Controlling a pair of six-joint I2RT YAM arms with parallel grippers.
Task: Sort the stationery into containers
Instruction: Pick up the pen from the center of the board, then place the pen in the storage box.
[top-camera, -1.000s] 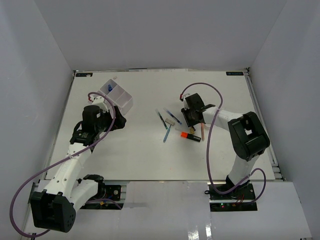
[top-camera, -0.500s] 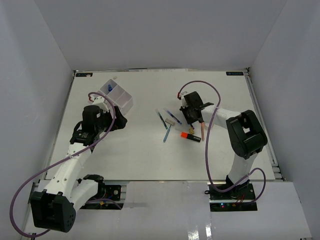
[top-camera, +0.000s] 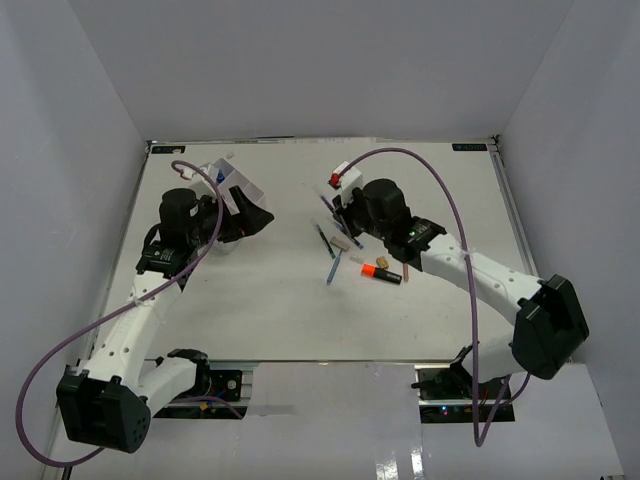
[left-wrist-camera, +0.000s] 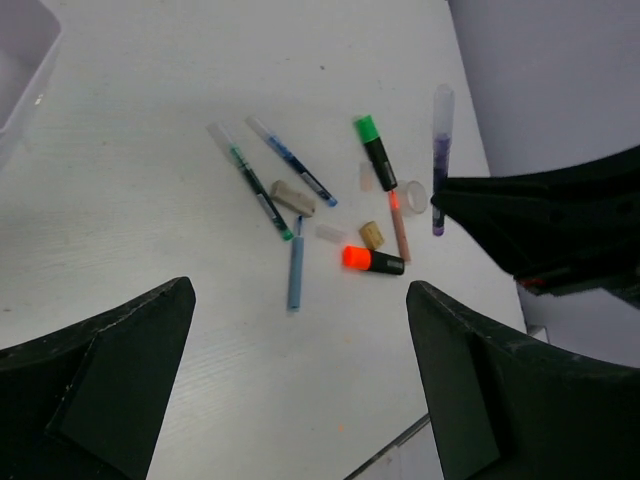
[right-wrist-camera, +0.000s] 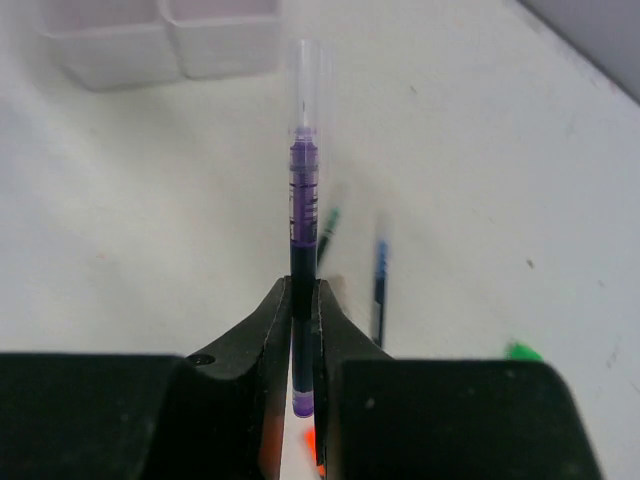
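Observation:
My right gripper (right-wrist-camera: 302, 285) is shut on a purple pen (right-wrist-camera: 303, 190) with a clear cap and holds it above the table; it also shows in the top view (top-camera: 343, 208). Below lie thin blue pens (left-wrist-camera: 290, 172), a green-ink pen (left-wrist-camera: 250, 182), a green highlighter (left-wrist-camera: 375, 152), an orange highlighter (left-wrist-camera: 372, 260), small erasers (left-wrist-camera: 292, 197), a pink pen (left-wrist-camera: 399, 225) and a clear tape ring (left-wrist-camera: 412, 190). The white divided tray (top-camera: 240, 188) sits at the back left, partly hidden by my left arm. My left gripper (top-camera: 255, 218) is open and empty beside it.
A blue-capped item (top-camera: 218, 176) stands in the tray's far compartment. The tray's walls (right-wrist-camera: 165, 45) show at the top of the right wrist view, ahead of the pen. White walls enclose the table on three sides.
My right gripper has risen from the pile with the purple pen and swung left towards the tray. My left gripper has turned to face the pile.

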